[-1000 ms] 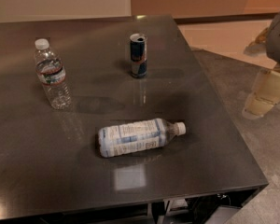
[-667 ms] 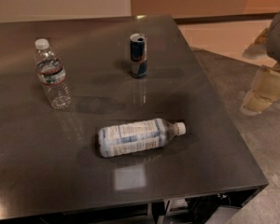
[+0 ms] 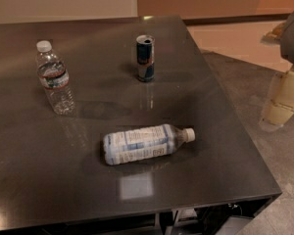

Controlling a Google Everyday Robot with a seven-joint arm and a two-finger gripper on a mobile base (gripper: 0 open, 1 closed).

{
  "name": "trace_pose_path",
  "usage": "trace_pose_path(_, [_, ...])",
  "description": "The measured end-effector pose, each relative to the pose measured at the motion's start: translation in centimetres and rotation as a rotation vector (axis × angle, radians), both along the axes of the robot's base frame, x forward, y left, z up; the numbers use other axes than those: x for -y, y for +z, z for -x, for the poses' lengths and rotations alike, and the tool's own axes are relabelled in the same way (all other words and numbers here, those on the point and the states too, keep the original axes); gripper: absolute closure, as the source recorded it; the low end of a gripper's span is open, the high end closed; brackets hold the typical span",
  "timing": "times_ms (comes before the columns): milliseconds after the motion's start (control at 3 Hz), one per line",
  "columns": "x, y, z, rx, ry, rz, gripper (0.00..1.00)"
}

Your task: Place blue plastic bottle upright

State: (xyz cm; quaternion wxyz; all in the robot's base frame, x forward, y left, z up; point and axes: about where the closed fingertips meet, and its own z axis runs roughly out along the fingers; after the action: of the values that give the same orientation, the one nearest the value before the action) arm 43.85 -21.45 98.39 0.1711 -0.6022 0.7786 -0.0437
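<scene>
The blue plastic bottle (image 3: 142, 144) lies on its side on the dark table (image 3: 88, 190), near the front middle. Its white cap points right and its white-and-blue label faces up. My gripper (image 3: 280, 102) hangs at the right edge of the camera view, off the table's right side and above the floor. It is well to the right of the bottle, touches nothing, and is partly cut off by the frame edge.
A clear water bottle (image 3: 54, 78) with a red-edged label stands upright at the table's back left. A blue-and-silver drink can (image 3: 145, 58) stands upright at the back middle. The table's right edge (image 3: 235, 116) lies between the gripper and the bottle.
The gripper has shifted only slightly at the right edge of the view. The bottle, the can and the water bottle have not moved.
</scene>
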Motion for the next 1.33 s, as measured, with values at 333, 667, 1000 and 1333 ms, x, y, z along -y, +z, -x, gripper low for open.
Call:
trace_pose_path(333, [-1.4, -0.7, -1.1, -0.036, -0.001, 0.002, 0.0])
trace_pose_path(667, [-4.3, -2.3, -2.6, -0.085, 0.02, 0.003, 0.0])
trace_pose_path(1000, [-7.1, -3.5, -3.5, -0.117, 0.052, -0.006, 0.0])
trace_pose_path(1333, [-9.6, -4.7, -4.4, -0.146, 0.085, -0.023, 0.0])
